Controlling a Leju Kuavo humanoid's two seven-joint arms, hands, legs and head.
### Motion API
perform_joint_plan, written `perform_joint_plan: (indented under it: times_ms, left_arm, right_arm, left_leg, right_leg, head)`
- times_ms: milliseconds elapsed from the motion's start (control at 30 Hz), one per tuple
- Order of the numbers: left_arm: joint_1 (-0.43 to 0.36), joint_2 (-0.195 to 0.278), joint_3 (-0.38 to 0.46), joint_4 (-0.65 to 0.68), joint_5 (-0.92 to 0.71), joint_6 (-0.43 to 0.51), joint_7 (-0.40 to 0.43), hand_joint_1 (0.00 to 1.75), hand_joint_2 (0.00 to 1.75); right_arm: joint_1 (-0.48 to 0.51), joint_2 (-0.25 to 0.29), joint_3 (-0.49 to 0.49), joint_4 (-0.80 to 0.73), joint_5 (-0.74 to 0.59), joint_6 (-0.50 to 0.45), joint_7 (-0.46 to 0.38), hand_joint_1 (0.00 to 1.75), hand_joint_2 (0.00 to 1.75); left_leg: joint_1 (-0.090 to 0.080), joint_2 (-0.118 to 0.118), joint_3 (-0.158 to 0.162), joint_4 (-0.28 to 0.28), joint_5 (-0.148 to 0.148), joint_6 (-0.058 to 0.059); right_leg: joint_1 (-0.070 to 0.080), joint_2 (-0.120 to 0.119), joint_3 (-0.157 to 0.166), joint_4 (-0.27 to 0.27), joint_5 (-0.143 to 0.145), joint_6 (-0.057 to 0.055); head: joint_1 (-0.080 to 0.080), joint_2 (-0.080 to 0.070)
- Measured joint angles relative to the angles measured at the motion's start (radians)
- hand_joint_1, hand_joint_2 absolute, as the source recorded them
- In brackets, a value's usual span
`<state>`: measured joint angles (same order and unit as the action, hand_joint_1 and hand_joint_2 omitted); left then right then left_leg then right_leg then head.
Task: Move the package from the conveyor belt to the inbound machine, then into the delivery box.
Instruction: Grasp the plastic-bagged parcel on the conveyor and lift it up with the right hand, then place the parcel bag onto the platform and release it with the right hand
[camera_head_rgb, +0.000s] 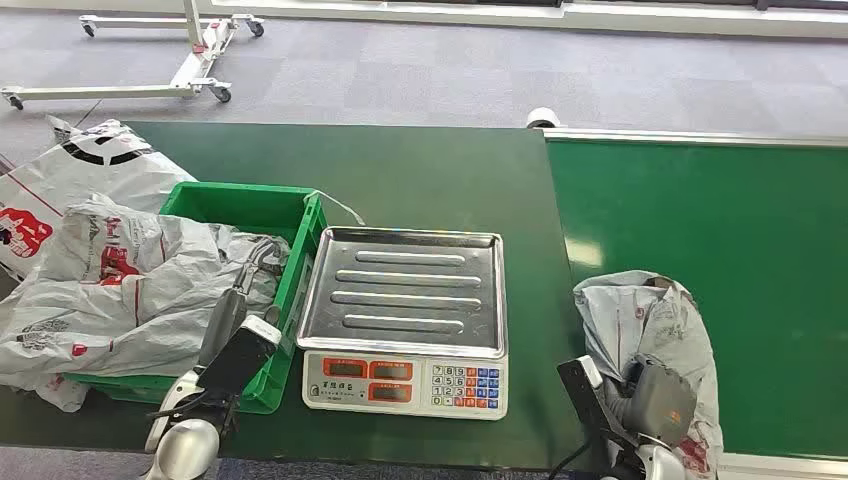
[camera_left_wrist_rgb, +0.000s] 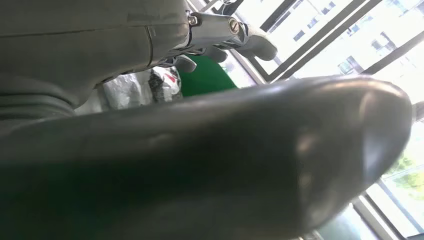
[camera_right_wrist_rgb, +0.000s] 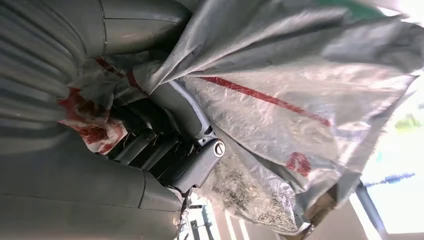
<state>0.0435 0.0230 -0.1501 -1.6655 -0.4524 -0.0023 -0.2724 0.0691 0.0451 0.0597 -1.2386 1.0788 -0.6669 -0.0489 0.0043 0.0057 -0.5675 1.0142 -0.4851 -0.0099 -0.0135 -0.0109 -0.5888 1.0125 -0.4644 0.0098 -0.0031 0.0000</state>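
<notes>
Right hand (camera_head_rgb: 655, 400) is clamped on the grey package (camera_head_rgb: 650, 320), head view: package is held up above the near edge of the conveyor belt (camera_head_rgb: 720, 230), just beside the seam with the desk (camera_head_rgb: 430, 180). Hand is at the package's near end, plastic bunched over it. Left hand (camera_head_rgb: 250, 285) hangs over the green delivery box (camera_head_rgb: 290, 215) at the desk's left side, fingers against the bags (camera_head_rgb: 130, 290) heaped in it; it's released. Inbound machine, i.e. the scale (camera_head_rgb: 405, 320), sits mid-desk at the near edge between box and belt, tray bare.

Left wrist view: mostly the left hand's own thumb and cover, a sliver of green box and bags behind. No grip, nothing visibly held.

Right wrist view: fingers (camera_right_wrist_rgb: 180, 110) wrapped into the package film, red-printed plastic bunched against the palm. Grasp looks real, but it's on loose film, not the contents.

Step, my read: pickup from belt, package gripped and lifted. Next: carry left over the scale tray, set it flat and release. Risk: film slips or bag sags and drags on the scale rim.
</notes>
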Motion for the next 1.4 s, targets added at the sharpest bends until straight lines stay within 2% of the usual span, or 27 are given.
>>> perform_joint_plan:
  times_ms: [200,333,500,633,733,833,967,1133,1267,1400]
  left_arm:
    - [0.005,-0.029,0.001,-0.01,-0.004,-0.006,-0.016,0.0,0.0]
    - [0.009,-0.042,0.002,-0.014,-0.004,-0.01,-0.036,0.0,0.0]
    - [0.006,-0.046,0.002,-0.017,-0.003,-0.019,-0.048,0.0,0.0]
    - [-0.003,-0.045,0.002,-0.009,0.013,-0.019,-0.066,0.0,0.0]
    - [-0.009,-0.044,0.002,-0.002,0.018,-0.019,-0.072,0.0,0.0]
    - [-0.013,-0.042,0.002,0.006,0.018,-0.019,-0.074,0.0,0.0]
    - [-0.032,-0.042,-0.006,0.021,0.013,-0.016,-0.076,0.0,0.0]
    - [-0.057,-0.042,-0.026,0.037,0.009,0.002,-0.073,0.0,0.0]
    - [-0.073,-0.042,-0.042,0.045,0.002,0.012,-0.068,0.0,0.0]
    - [-0.079,-0.04,-0.052,0.048,0.001,0.015,-0.068,0.0,0.0]
  right_arm:
    - [-0.023,0.015,-0.02,-0.131,0.024,-0.001,-0.056,1.75,1.75]
    - [-0.095,0.012,-0.02,-0.218,0.128,0.031,-0.038,1.75,1.75]
    - [-0.29,-0.025,0.004,-0.269,0.244,0.151,-0.001,1.75,1.75]
    - [-0.484,-0.053,0.068,-0.25,0.214,0.31,0.018,1.75,1.75]
    - [-0.592,-0.066,0.113,-0.211,0.182,0.37,0.026,1.75,1.75]
    - [-0.68,-0.073,0.16,-0.146,0.18,0.421,0.038,1.75,1.75]
    - [-0.837,-0.063,0.258,0.08,0.174,0.439,0.037,1.75,1.75]
    - [-0.972,0.034,0.335,0.395,0.062,0.434,0.005,1.75,1.75]
    - [-0.995,0.122,0.358,0.549,-0.021,0.462,-0.024,1.75,1.75]
    - [-0.995,0.169,0.368,0.626,-0.045,0.465,-0.033,1.75,1.75]
  left_leg:
    - [0.0,0.0,0.0,0.0,0.001,0.0]
    - [0.0,0.001,0.001,0.0,0.001,0.0]
    - [0.0,0.002,0.0,0.0,0.003,0.0]
    - [0.0,0.002,0.0,0.001,0.004,-0.001]
    - [0.0,0.0,0.0,0.0,0.005,-0.001]
    - [0.0,0.0,-0.001,0.0,0.005,-0.001]
    - [0.0,0.001,-0.001,0.0,0.005,-0.001]
    - [0.001,0.001,-0.001,0.0,0.007,-0.001]
    - [0.002,0.001,-0.002,0.0,0.007,-0.002]
    - [0.002,0.0,-0.003,0.0,0.007,-0.002]
  right_leg:
    - [0.0,0.0,0.001,0.0,0.001,0.0]
    - [0.0,0.001,0.001,0.0,0.002,0.0]
    - [0.0,0.002,0.0,0.0,0.004,0.0]
    - [0.0,0.002,0.0,0.001,0.005,0.0]
    - [0.0,0.0,0.0,0.001,0.005,-0.001]
    - [0.0,0.001,-0.001,0.001,0.005,-0.001]
    - [0.0,0.002,-0.001,0.001,0.005,-0.001]
    - [0.002,0.001,-0.002,0.001,0.006,-0.002]
    - [0.003,0.001,-0.003,0.001,0.006,-0.002]
    - [0.003,0.001,-0.004,0.001,0.006,-0.003]
  head:
    - [0.0,0.0]
    - [0.0,0.0]
    - [0.0,0.0]
    - [0.0,0.0]
    - [0.0,0.0]
    - [0.0,0.0]
    - [0.0,0.0]
    - [0.0,0.0]
    - [0.0,0.0]
    - [0.0,0.0]
